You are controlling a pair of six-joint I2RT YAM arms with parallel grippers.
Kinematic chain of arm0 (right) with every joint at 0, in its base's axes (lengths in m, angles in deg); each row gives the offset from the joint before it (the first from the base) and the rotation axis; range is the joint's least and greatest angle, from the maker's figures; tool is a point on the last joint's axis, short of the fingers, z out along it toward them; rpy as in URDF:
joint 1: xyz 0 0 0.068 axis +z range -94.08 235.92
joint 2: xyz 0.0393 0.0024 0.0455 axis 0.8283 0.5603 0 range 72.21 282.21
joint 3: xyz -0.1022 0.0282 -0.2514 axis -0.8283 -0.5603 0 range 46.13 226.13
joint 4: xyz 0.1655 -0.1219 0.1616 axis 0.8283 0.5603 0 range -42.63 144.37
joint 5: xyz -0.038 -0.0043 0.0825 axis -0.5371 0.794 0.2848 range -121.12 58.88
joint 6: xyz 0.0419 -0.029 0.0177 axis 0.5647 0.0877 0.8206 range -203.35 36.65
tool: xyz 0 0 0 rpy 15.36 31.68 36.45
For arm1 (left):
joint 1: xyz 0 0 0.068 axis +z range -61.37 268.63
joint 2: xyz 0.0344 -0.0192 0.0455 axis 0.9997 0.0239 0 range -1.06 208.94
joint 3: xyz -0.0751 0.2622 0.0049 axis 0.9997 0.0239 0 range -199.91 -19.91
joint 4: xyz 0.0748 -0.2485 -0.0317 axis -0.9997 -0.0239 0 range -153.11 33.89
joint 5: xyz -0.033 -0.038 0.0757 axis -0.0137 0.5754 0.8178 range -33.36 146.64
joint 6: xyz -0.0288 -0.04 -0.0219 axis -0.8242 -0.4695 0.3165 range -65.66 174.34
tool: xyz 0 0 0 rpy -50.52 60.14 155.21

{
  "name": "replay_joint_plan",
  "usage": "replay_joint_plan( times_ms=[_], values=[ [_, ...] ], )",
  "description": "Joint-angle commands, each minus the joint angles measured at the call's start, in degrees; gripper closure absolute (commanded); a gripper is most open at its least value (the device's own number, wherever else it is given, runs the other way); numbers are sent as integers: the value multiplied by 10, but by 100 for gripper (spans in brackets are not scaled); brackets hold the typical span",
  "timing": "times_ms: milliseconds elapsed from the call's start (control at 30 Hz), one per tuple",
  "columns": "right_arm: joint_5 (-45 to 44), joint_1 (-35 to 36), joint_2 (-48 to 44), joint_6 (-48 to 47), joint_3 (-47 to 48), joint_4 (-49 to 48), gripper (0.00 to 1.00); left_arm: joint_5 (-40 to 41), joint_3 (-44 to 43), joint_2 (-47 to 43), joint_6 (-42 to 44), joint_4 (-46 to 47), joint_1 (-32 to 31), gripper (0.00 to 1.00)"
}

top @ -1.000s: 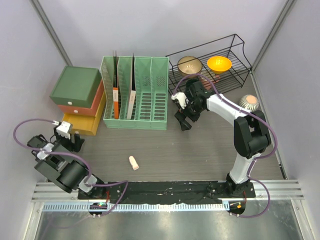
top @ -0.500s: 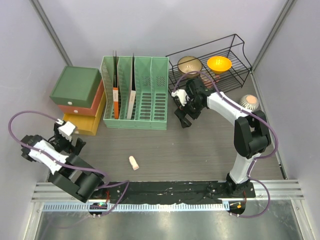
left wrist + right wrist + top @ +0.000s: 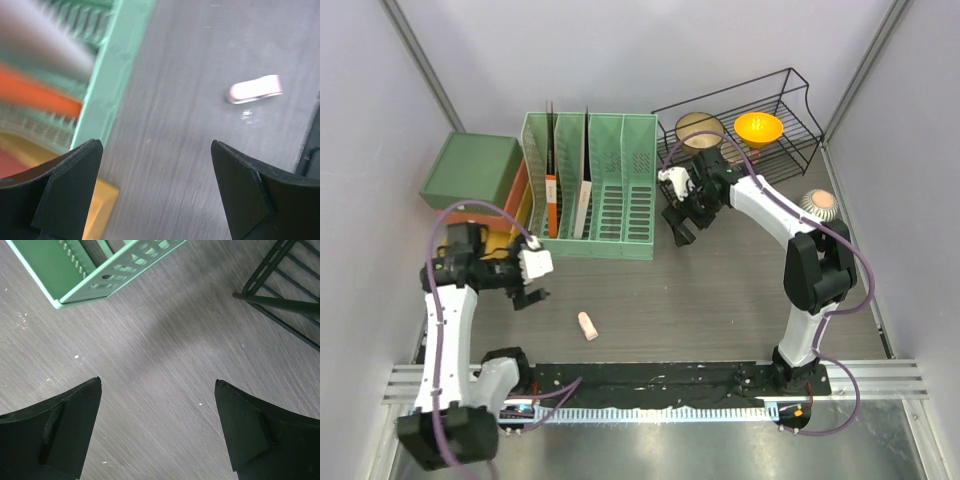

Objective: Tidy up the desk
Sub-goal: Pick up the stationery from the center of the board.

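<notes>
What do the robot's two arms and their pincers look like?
The left arm and right arm are white links with chunky black joints, each trailing a looping purple cable. The left gripper and right gripper each have a small white block and two black, wedge-shaped fingers.

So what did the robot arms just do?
The left arm swung in from the near left corner, so the left gripper now hangs open and empty over the desk beside the yellow drawer. The right gripper crept slightly toward the green file rack. The small pink thing, rack and bowls stayed put.
</notes>
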Motion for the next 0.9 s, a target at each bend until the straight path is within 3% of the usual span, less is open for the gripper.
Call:
replay_joint_plan(
  times_ms=[0,67,267,400,733,867],
  values=[
    [7,9,-8,24,23,12,0,133,2,-3,-151,67,-196,4],
    [6,10,-11,28,22,12,0,166,0,24,-148,64,-279,5],
    [0,10,-14,31,15,11,0,225,19,82,-74,64,-396,5],
    [-7,10,-13,33,10,5,0,253,37,94,-29,65,-445,5],
    [-3,10,1,36,7,1,1,311,92,147,-47,131,-574,11],
    [-1,10,-3,33,-2,0,0,315,108,169,-57,169,-591,16]
  ],
)
